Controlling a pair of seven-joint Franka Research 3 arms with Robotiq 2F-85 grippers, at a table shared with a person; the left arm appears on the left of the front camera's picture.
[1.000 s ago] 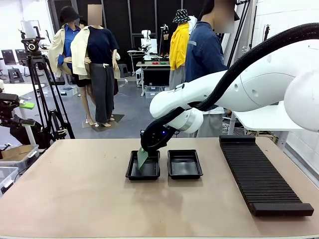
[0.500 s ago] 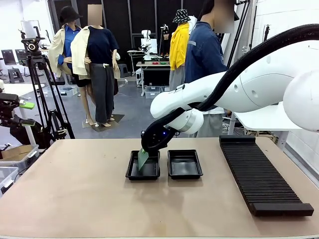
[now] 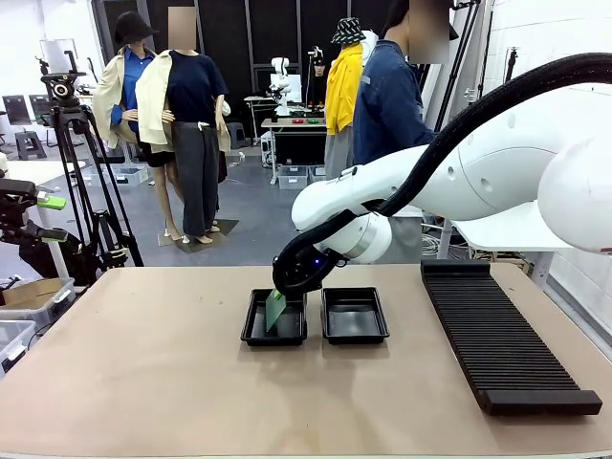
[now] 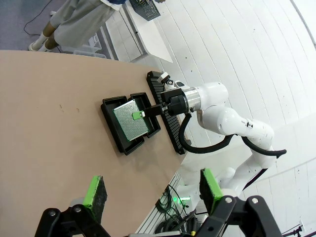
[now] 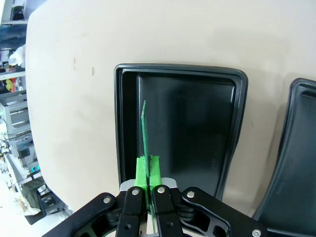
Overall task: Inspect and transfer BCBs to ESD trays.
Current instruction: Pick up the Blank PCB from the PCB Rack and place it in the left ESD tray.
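The right pincer point(image 3: 280, 298) is clamped on 1 edge of a BCB point(image 5: 144, 129), its green pads shut flat against the board. The board hangs edge-down and tilted over the left ESD tray point(image 3: 251, 327), 1 of 2 trays side by side at the middle of the table point(image 3: 143, 382). In the right wrist view the board runs parallel to 1 tray wall and sits nearer that wall than the opposite one. I cannot tell whether its lower edge touches the tray floor. The right ESD tray point(image 3: 354, 316) looks empty.

The step in hand appears to be laying the board down. To do it well:
- Lower until the free edge meets the floor.
- Roll the wrist so the board tips flat toward the open side of the tray.
- Keep its sides square to the walls, since the fit is probably close and a corner could ride up a sloped wall.
- Part the pads only once the board lies low.

The right arm reaches from the right across the middle, passing above the right tray, with its wrist bent down. The left pincer point(image 4: 153, 190) is held high and well apart from the trays. Its jaws stand wide apart with nothing between them.
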